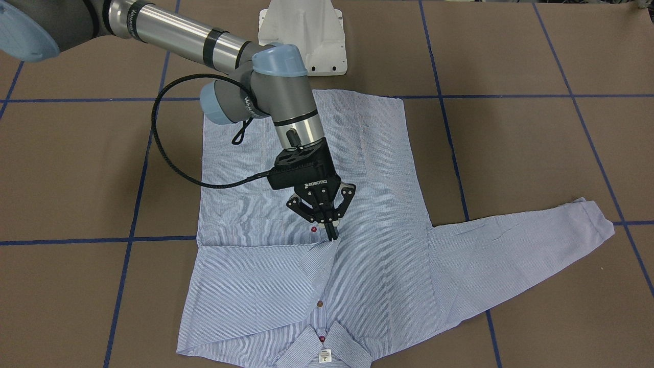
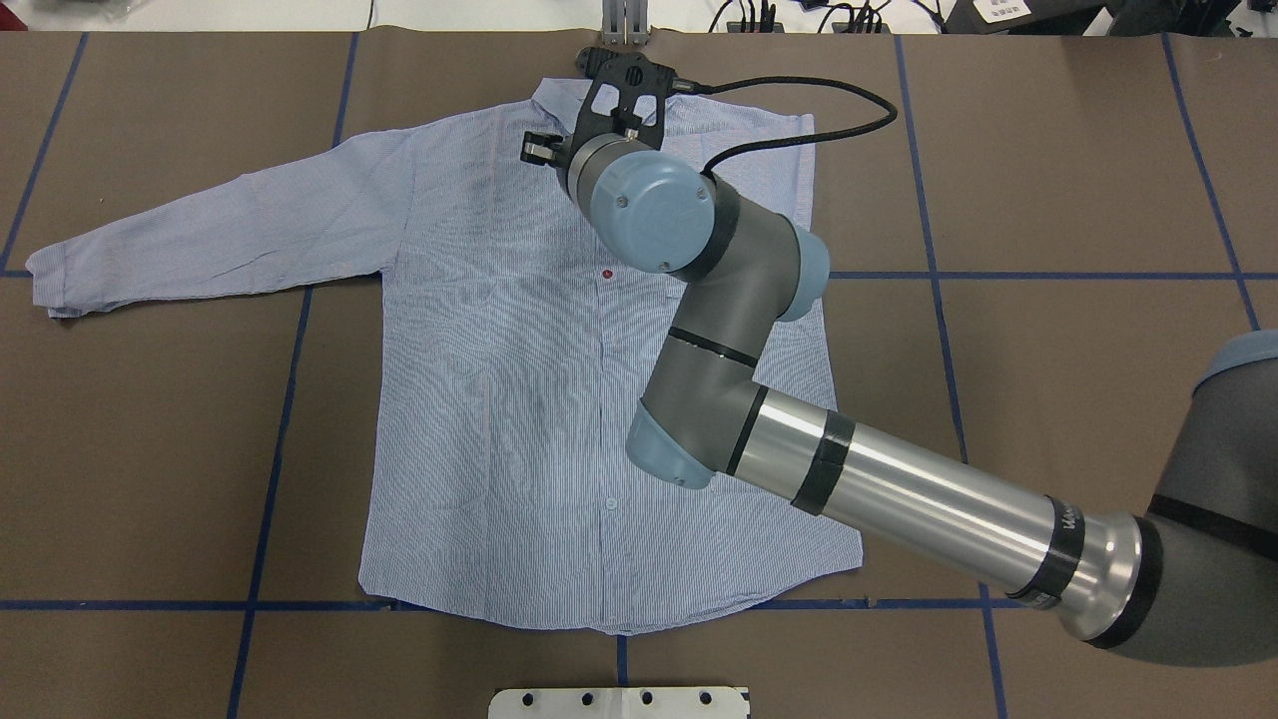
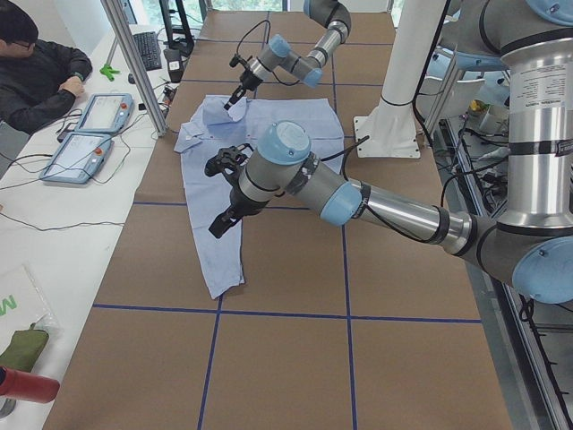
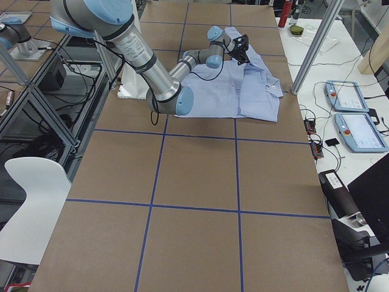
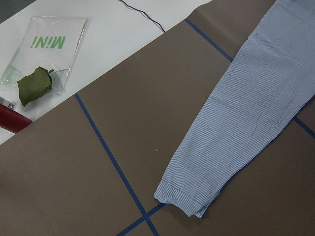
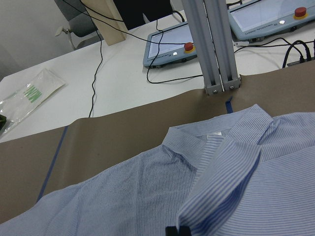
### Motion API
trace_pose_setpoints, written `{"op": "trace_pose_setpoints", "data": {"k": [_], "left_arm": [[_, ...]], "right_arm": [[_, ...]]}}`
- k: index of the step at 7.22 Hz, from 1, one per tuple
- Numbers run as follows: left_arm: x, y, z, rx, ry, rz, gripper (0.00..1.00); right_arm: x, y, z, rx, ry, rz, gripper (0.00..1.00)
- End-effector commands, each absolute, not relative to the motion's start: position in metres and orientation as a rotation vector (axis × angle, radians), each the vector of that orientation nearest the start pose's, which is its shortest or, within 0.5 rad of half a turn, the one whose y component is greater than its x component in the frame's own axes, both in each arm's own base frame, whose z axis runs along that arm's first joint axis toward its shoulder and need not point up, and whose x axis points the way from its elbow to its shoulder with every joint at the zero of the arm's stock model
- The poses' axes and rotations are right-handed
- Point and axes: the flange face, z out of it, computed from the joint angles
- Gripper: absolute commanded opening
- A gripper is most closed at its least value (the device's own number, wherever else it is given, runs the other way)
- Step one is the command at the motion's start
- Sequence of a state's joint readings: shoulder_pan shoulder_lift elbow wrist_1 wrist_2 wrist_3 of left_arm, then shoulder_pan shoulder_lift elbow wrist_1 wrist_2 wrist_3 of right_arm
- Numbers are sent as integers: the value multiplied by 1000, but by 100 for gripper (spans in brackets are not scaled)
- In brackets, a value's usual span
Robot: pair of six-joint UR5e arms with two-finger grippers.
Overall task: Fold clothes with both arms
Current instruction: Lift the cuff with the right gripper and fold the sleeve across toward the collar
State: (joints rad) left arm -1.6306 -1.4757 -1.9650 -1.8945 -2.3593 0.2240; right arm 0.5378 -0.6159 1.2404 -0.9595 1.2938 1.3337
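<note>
Halfway through the sleeve folds on the shirt, spread front-up on the desk. Pinching the in-folded sleeve at the placket with the right end effector, tips together on cloth. Tips apart for the left end effector, hovering near the outstretched sleeve. Next, likely: let go, grip that cuff, carry it across the chest.

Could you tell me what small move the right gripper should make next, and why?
Probably open the right gripper and let go. It is shut on the tip of the folded sleeve, which is still held up over the shirt beside a red button, with cloth tented under it. The other sleeve lies spread out.
</note>
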Motion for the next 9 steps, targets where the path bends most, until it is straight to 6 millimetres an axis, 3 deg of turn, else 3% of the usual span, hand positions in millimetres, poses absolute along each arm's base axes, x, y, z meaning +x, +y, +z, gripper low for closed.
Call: {"op": "trace_pose_setpoints", "data": {"k": [1, 3, 4, 5, 6, 7, 8, 9], "left_arm": [[-90, -452, 470, 693, 675, 396, 100], [-90, -452, 470, 693, 675, 396, 100], [-90, -452, 470, 692, 673, 395, 100], [-90, -452, 471, 690, 676, 393, 100], [-90, -452, 471, 690, 676, 393, 100], [-90, -453, 473, 687, 677, 391, 100], [-90, -453, 473, 684, 678, 387, 100], [-90, -455, 477, 677, 682, 381, 100]], "right_arm": [[-633, -527, 98, 689, -1028, 424, 0], [-660, -525, 69, 634, -936, 428, 0], [-668, -523, 67, 627, -929, 423, 0], [-669, -524, 60, 614, -936, 445, 72], [-670, -526, 36, 586, -876, 455, 99], [-666, -526, 15, 554, -842, 483, 99], [-656, -539, 16, 510, -824, 484, 99], [-622, -579, 31, 416, -778, 484, 99]]}}
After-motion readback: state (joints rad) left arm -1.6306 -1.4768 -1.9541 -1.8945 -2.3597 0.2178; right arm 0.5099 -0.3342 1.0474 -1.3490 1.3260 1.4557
